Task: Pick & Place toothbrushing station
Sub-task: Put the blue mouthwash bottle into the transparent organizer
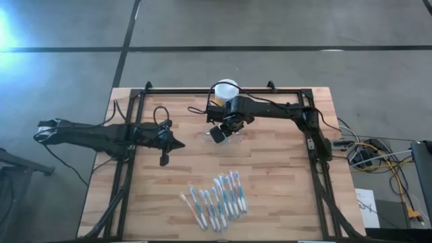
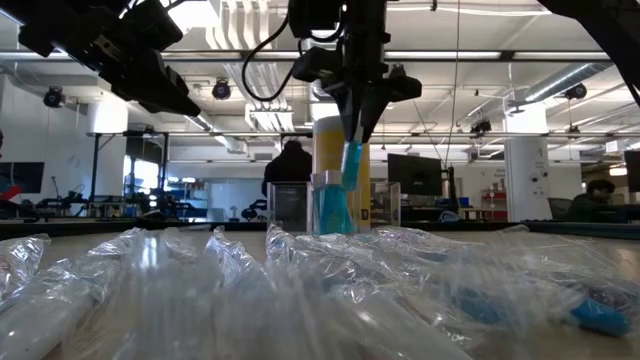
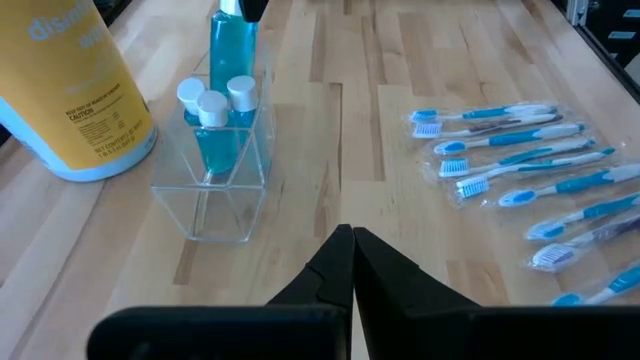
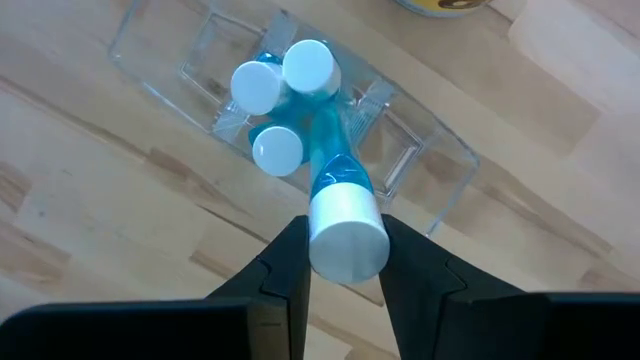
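Observation:
The clear toothbrushing station (image 4: 170, 60) stands on the wood next to the yellow jar with a white lid (image 1: 225, 88). It also shows in the left wrist view (image 3: 215, 205) and the low view (image 2: 285, 205). Three blue tubes with white caps (image 4: 277, 150) stand upright in its slots. My right gripper (image 4: 347, 262) hangs above it, shut on a fourth blue tube (image 4: 325, 150). My left gripper (image 3: 352, 245) is shut and empty at the table's left middle (image 1: 179, 144), pointing toward the station. My right gripper pinches the blue tube at its white-capped upper end (image 4: 347, 235) between its two fingers. The fingers come from above, pointing down (image 2: 360, 120). The tube hangs below them, slightly tilted, its lower end (image 3: 230, 60) down among the three tubes in the station. Whether it rests there I cannot tell.
Several wrapped blue-and-white toothbrushes (image 1: 216, 202) lie in a row near the table's front edge and fill the low view's foreground (image 2: 300, 290). The black frame rails (image 1: 317, 155) run along the table's sides. People show in the room behind (image 2: 290, 165).

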Available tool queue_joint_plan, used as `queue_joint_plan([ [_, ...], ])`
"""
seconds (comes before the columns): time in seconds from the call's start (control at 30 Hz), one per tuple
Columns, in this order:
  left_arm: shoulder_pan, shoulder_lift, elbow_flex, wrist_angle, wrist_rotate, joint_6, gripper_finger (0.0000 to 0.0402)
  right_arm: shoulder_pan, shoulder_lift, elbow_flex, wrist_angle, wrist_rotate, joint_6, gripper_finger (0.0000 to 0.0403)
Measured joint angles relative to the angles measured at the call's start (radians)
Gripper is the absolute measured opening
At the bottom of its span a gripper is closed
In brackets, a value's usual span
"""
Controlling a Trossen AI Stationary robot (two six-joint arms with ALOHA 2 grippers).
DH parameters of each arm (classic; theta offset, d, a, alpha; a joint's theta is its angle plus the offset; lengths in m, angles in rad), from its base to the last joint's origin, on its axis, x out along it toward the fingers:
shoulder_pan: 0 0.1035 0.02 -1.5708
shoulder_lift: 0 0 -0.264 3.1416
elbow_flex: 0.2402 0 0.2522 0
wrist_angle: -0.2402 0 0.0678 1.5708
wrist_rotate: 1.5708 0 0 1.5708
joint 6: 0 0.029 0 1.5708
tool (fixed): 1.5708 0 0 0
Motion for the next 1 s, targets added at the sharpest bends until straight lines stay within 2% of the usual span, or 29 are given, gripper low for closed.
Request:
queue_joint_plan([
  [0.13,0.0,0.0,0.0,0.0,0.0,0.0,0.001,0.0,0.0,-0.002,0.007,0.016,-0.007,0.0097],
  [0.57,0.0,0.0,0.0,0.0,0.0,0.002,0.001,-0.006,0.002,-0.003,0.01,0.016,-0.012,0.0162],
  [0.87,0.0,0.0,0.0,0.0,0.001,0.003,0.001,-0.011,0.002,-0.003,0.005,0.016,-0.033,0.0131],
  [1.0,0.0,0.0,0.0,-0.005,0.001,0.004,0.001,-0.003,0.001,-0.003,-0.062,0.021,-0.067,0.0116],
])
